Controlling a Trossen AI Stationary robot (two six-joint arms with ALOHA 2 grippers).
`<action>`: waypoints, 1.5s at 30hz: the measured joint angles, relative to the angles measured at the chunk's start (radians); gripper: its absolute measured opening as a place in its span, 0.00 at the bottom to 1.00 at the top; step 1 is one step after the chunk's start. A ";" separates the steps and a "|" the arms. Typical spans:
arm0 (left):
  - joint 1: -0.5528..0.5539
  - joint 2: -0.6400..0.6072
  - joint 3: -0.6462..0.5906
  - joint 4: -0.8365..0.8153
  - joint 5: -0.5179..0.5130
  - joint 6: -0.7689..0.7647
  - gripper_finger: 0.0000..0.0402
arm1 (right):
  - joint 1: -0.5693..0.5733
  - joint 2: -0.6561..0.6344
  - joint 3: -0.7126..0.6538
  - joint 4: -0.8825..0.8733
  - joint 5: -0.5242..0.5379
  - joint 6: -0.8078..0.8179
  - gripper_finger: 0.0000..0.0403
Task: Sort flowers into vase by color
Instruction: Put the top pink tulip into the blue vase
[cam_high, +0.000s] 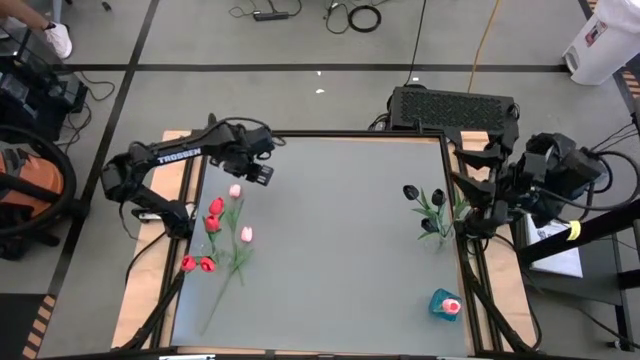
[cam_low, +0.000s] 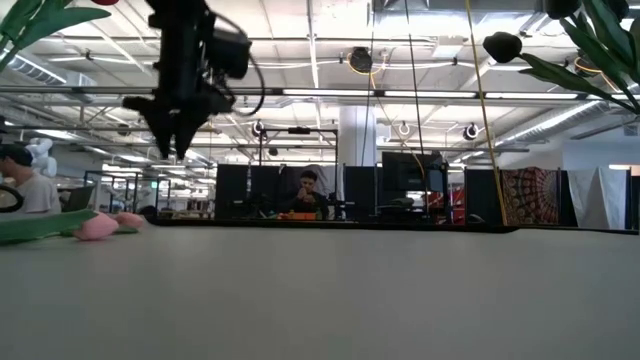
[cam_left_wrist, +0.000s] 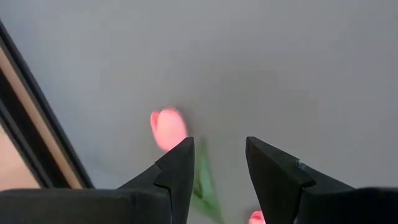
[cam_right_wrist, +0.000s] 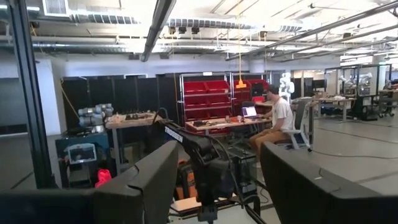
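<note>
Near the left edge of the grey tabletop (cam_high: 340, 250) my red artificial tulips stand upright and the pink ones lie on thin green stems (cam_high: 222, 232), fanned in a loose heap with stems crossing and heads close together. One pink tulip head (cam_left_wrist: 168, 129) sits just beyond my left claw (cam_left_wrist: 219, 163), which hovers above it with the fingers parted and nothing between them; a green stem (cam_left_wrist: 202, 183) runs under the gap. Across the tabletop, by the right edge, stand the black tulips with green leaves (cam_high: 432, 210), gathered together; I cannot make out what holds them. A small teal vessel with a pink and red thing in it (cam_high: 446, 304) sits near the front right corner. My right claw (cam_right_wrist: 217, 186) waits off the right side, raised and facing the room, fingers partly open and empty.

My worry is the tangle. Coming down on this stem, I judge I could pinch a neighbour's leaf too and drag two colours along together, which would spoil the sorting. The stems look thin and slippery, so a closing grip might let one swivel and droop, head swinging low enough to snag the others. The heap also lies close to the tabletop's edge rail (cam_left_wrist: 37, 134); a nudge sideways could roll a flower against it, where my fingers would have little room.
</note>
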 joint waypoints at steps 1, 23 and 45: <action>0.005 0.000 -0.027 0.002 0.009 0.000 0.38 | 0.000 0.006 0.000 0.000 0.000 0.000 0.54; -0.012 -0.092 -0.411 0.160 0.172 -0.203 0.38 | 0.000 0.083 -0.001 0.002 0.002 0.001 0.54; -0.013 -0.092 -0.527 0.360 0.187 -0.221 0.38 | 0.000 0.083 -0.001 0.005 0.003 0.023 0.54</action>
